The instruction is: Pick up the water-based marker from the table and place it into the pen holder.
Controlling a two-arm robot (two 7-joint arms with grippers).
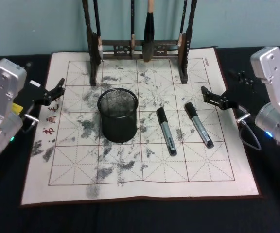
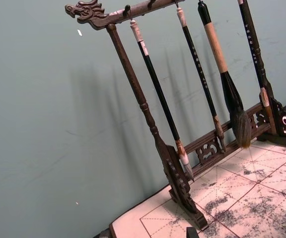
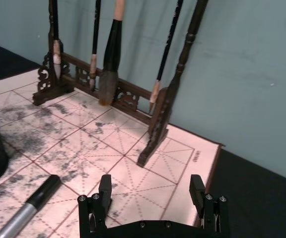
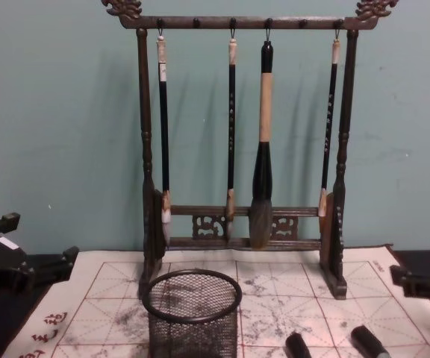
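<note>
The black mesh pen holder [image 1: 118,130] stood upright on the ink-stained calligraphy mat [image 1: 130,179]. To its right lay the left marker [image 1: 166,131], then the right marker [image 1: 199,124], apart. The left gripper [image 1: 56,91] hovered over the mat's left edge and the right gripper [image 1: 212,96] over its right, both spread wide and empty.

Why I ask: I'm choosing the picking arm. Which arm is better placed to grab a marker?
Right. The right gripper, open, hovers near the outer marker, with the inner marker just beyond. The left gripper is at the left edge of the mat, with the pen holder between it and both markers.
</note>
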